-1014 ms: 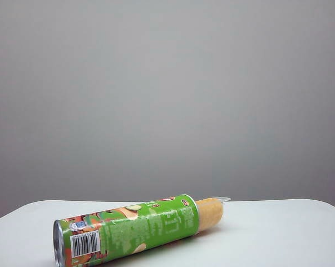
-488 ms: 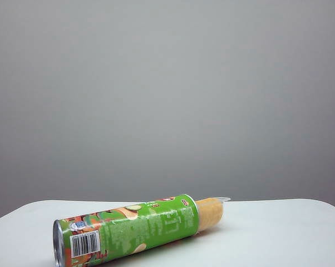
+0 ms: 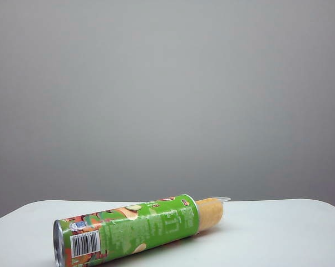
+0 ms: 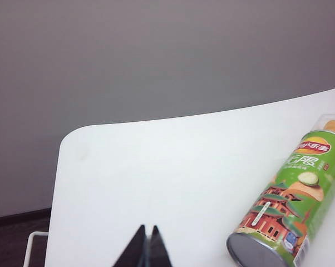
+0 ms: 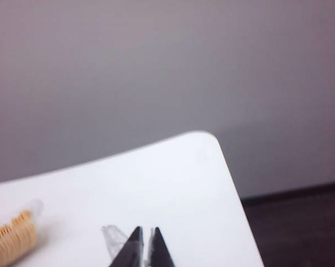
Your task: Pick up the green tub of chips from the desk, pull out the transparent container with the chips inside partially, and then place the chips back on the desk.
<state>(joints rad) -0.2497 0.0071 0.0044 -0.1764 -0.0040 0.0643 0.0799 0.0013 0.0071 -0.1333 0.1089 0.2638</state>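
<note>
- Green tub of chips (image 3: 128, 231) lies on its side on the white table (image 3: 279, 233), near the front edge in the exterior view; metal base end toward the camera, open mouth pointing away and to the right
- Chips (image 3: 210, 214) already stick out of the mouth as a short orange-yellow stack; the lip of the transparent container (image 3: 223, 199) just shows past them, thin and clear
- Handling, my judgement — the can looks light and fairly stiff, likely cardboard walls with silver metal rims; glossy and round, so it may roll or slip under a careless squeeze. Best hold would be across the mid-body, clear of the mouth
- The clear tray looks flimsy and would flex; take it by the flared lip only. The crisps are brittle — no pressure on the stack itself
- Looks: bright green wrap, red-yellow logo near the mouth, cucumber slice and a building drawing in the left wrist view, barcode label by the base
- Left pincer (image 4: 146, 247) — tips pressed together, holding nothing, hanging over bare table beside the can's base end, apart from it
- Right pincer (image 5: 143, 247) — also closed, on a thin piece of clear plastic, over the table near the protruding stack, not touching it
- Judged from how things lie, the pull-out and set-down look done
</note>
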